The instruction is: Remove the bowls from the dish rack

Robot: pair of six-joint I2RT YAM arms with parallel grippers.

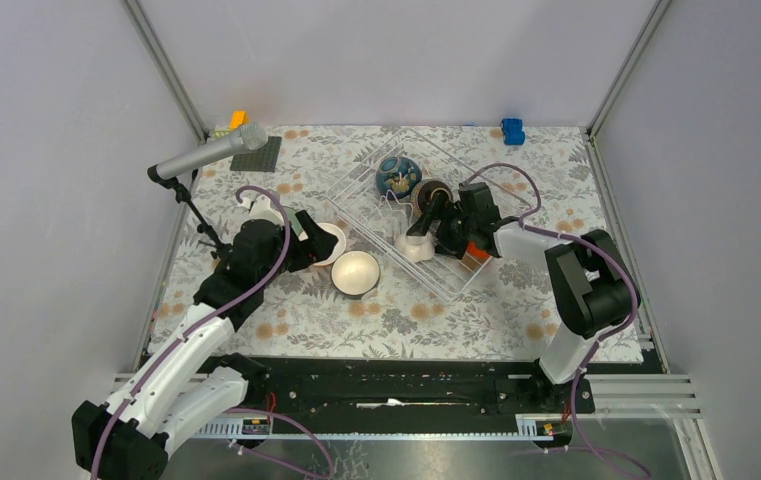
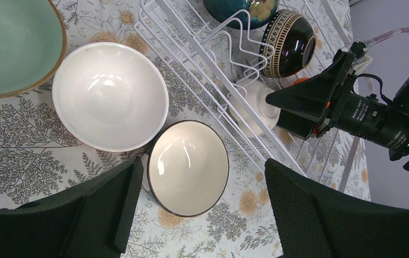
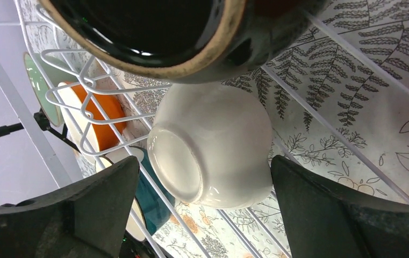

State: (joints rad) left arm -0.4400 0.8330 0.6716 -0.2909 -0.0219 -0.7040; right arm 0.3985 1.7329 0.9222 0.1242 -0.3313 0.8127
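Observation:
The wire dish rack (image 1: 453, 283) holds a blue patterned bowl (image 1: 398, 175), a dark brown bowl (image 1: 432, 193) and a white bowl (image 1: 414, 247) lying on its side. An orange piece (image 1: 473, 255) shows under the right arm. My right gripper (image 1: 424, 228) is open, its fingers on either side of the white bowl (image 3: 213, 145), below the brown bowl (image 3: 153, 32). My left gripper (image 2: 202, 209) is open and empty above the mat, beside a cream bowl with a dark rim (image 2: 188, 166). A white bowl (image 2: 109, 95) and a pale green bowl (image 2: 14, 45) also sit on the mat.
A microphone on a stand (image 1: 211, 155) leans over the back left, above a dark grey plate (image 1: 256, 158). A blue toy block (image 1: 513, 130) lies at the back right and small coloured blocks (image 1: 238, 118) at the back left. Enclosure walls stand on three sides.

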